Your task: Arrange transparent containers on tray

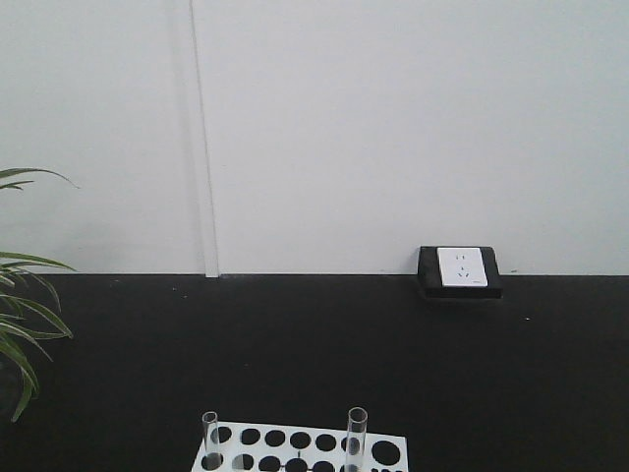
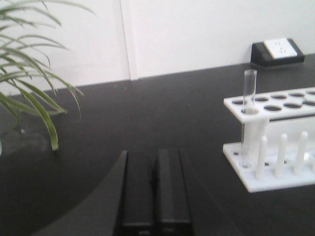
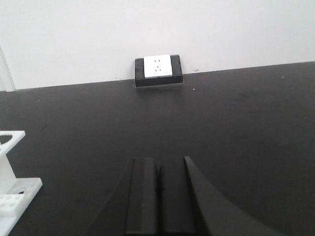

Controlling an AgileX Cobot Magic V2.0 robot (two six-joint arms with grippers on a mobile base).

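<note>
Two clear glass test tubes stand upright in a white rack (image 1: pixel 295 454) at the bottom of the front view: one at the left (image 1: pixel 209 438), one nearer the right (image 1: pixel 355 435). The left wrist view shows one tube (image 2: pixel 247 115) standing in the near corner of that rack (image 2: pixel 275 142), to the right of my left gripper (image 2: pixel 155 156), which is shut and holds nothing. My right gripper (image 3: pixel 157 163) is also shut and empty, with the rack's corner (image 3: pixel 12 187) off to its left. The tray is the white rack.
A black tabletop runs back to a white wall. A black box with a white socket (image 1: pixel 459 270) sits at the back right. Green plant leaves (image 1: pixel 25 324) hang over the left edge, close to the left gripper's left side (image 2: pixel 34 98).
</note>
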